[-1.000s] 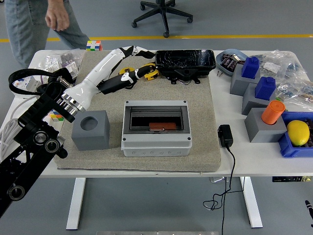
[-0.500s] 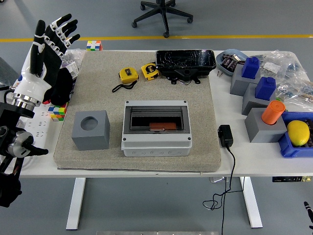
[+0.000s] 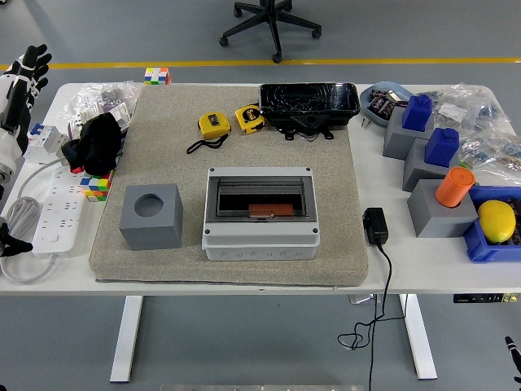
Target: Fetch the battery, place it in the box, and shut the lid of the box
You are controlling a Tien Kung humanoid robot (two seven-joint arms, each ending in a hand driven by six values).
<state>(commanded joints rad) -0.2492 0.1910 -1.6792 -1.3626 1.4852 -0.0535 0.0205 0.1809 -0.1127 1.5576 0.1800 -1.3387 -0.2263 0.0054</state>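
In the middle of the beige mat (image 3: 244, 155) sits the grey box (image 3: 260, 213), its smoky lid down over the window, with an orange-brown block (image 3: 271, 210) showing through it that I take to be the battery. Well to the left of the box, at the picture's edge, the left hand (image 3: 18, 77) is raised beyond the table's side, fingers spread and holding nothing. The right hand is out of sight but for its fingertips at the lower right edge. Judged from how things lie, the battery seems housed and the lid looks closed, though whether it has latched cannot be told from here. To finish well, the hand should come over the box from above, lay flat fingers on the lid's front edge and press evenly. It should steer clear of the grey cube (image 3: 151, 216) just left of the box and the tape measures (image 3: 213, 125) behind it.
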